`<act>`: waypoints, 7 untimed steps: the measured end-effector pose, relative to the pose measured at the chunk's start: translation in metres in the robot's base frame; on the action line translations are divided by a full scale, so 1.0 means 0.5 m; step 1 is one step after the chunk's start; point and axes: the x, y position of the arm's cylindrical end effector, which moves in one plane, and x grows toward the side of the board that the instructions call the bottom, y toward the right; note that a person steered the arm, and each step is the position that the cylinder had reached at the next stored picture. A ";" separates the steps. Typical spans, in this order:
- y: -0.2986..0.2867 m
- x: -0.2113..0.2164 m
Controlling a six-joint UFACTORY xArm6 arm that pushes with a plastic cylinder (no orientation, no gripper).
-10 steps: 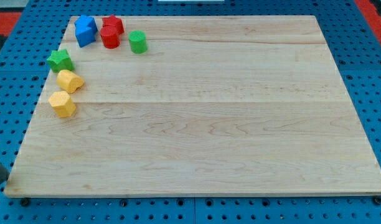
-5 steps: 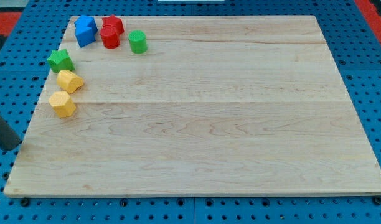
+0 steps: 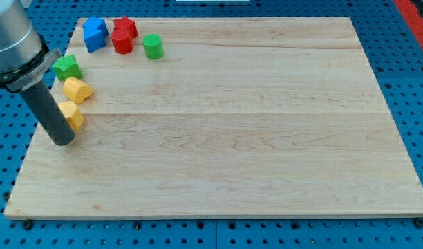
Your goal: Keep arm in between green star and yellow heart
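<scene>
The wooden counter (image 3: 253, 124) fills most of the frame and is bare but for a cluster of blocks in its upper left corner. The arm comes in from the upper left of the frame as a grey cylinder ending in a dark rod, and my tip (image 3: 62, 140) rests on the counter at the left edge, just below a yellow block (image 3: 72, 115) which the rod partly covers (there is no gripper on this rig, so nothing is open, closed or held). The goal gap lies further up the left side: the green star (image 3: 66, 67) sits above the yellow heart (image 3: 77, 90), the two very near each other, with only a thin slot between them. That is the main risk, as I judge it: the rod looks wider than the slot, so driving straight up would shove the lower yellow block into the heart and the heart into the star, closing the gap or knocking the star off the counter's edge. Entering from the side may also push one of them away. Further up, two blue blocks (image 3: 95, 32), two red blocks (image 3: 123, 36) and a green cylinder (image 3: 153, 46) stand clear of the path.
</scene>
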 end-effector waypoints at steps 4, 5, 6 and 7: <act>-0.053 0.237; -0.087 0.241; -0.155 0.228; -0.157 0.219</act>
